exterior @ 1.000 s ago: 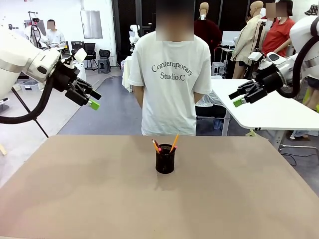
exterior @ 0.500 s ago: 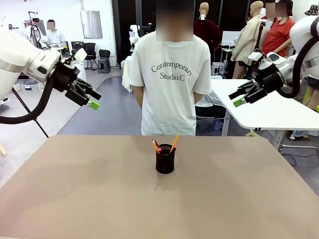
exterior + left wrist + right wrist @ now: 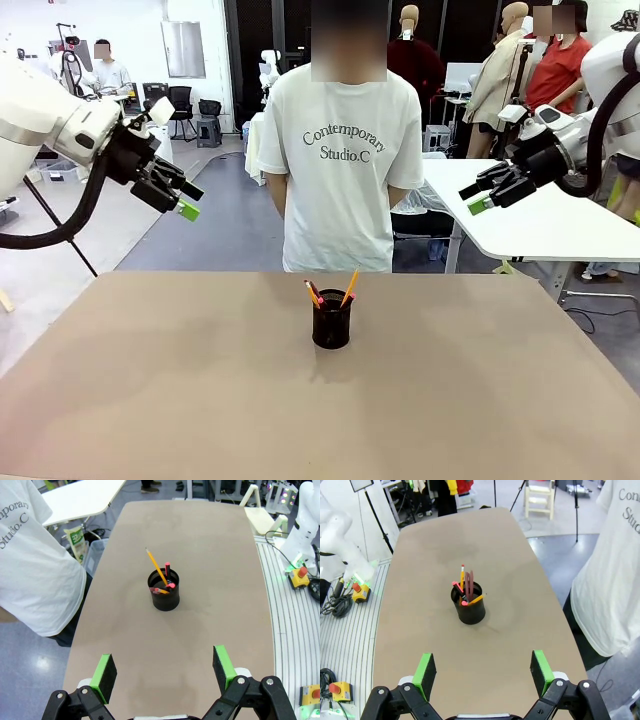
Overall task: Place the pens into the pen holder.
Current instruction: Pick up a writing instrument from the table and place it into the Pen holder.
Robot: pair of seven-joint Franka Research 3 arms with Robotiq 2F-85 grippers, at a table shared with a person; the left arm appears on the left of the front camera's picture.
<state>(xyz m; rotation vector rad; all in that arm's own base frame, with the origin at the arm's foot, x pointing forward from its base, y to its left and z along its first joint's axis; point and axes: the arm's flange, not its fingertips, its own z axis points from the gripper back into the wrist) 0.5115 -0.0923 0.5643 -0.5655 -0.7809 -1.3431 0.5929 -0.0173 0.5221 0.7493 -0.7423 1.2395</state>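
You are looking across the table (image 3: 150, 380) at a person (image 3: 345, 150) who is standing at its far edge. Your left gripper (image 3: 185, 200) is hanging high off to the left with its jaws apart, holding nothing, and your right gripper (image 3: 478, 197) is doing likewise on the right. The pen holder (image 3: 331, 325) is standing upright mid-table, and the pens (image 3: 347, 288) are sitting inside it, leaning out over the rim.

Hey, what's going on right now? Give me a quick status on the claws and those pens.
Left claw open, raised off the table. Right claw open, raised too. Pens standing in the pen holder mid-table. Nothing in the way; person stands at the far side.
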